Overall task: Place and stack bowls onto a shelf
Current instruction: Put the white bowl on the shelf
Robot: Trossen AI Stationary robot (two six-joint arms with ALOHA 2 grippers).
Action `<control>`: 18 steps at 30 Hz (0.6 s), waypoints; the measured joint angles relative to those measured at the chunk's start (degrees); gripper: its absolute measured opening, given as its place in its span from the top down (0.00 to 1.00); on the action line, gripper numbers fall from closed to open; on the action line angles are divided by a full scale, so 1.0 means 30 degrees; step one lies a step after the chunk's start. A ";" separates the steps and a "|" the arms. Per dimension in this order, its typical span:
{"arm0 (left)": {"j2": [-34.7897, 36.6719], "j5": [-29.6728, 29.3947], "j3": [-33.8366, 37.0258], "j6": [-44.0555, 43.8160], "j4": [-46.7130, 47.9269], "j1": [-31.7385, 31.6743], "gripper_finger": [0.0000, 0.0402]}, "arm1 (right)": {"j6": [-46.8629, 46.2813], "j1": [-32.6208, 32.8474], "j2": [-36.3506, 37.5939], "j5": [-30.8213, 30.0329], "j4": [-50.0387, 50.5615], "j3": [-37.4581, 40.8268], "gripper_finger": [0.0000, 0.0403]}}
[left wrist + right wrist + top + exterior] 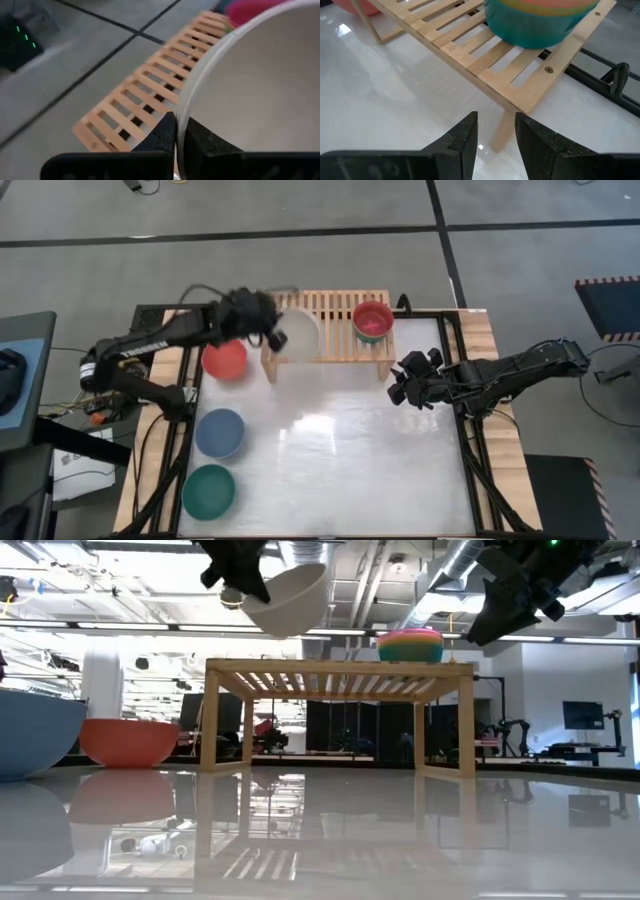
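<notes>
Left gripper (268, 332) pinched on cream bowl (298, 332) rim, upper centre of high view, over shelf (330, 305) left end. Thin stiff plastic, prob. light, slippery; rim hold suits. Right gripper (408, 380) apart, empty.

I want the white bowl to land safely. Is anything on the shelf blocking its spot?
Nothing visible blocks it. The left gripper holds the round cream plastic bowl above the slatted light-wood shelf's left end. The stack of small colourful bowls sits at the right end.

1 overhead, 1 table-level, 2 close wrist views, all sharing the shelf (328, 330).
</notes>
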State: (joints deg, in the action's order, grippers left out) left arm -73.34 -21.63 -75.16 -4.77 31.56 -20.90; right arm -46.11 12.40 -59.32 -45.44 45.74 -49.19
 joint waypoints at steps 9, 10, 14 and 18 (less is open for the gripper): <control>-0.2157 0.4705 -0.1512 -0.1007 0.1598 -0.5013 1.00 | 0.0000 -0.0015 0.0003 -0.0003 -0.0041 0.0000 0.61; -0.2509 0.4816 -0.1897 -0.1007 0.2142 -0.5243 1.00 | 0.0000 -0.0015 0.0003 -0.0003 -0.0042 0.0000 0.61; -0.3683 0.5510 -0.3085 -0.0768 0.3151 -0.5664 0.99 | 0.0007 -0.0015 0.0003 -0.0003 0.0012 0.0000 0.61; -0.4439 0.6635 -0.3986 -0.0650 0.3529 -0.5735 0.94 | 0.0007 -0.0018 0.0003 -0.0003 0.0048 0.0000 0.61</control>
State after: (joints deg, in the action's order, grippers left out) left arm -86.66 -1.72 -87.11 -6.72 42.15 -38.11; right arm -46.09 12.35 -59.31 -45.45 45.89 -49.19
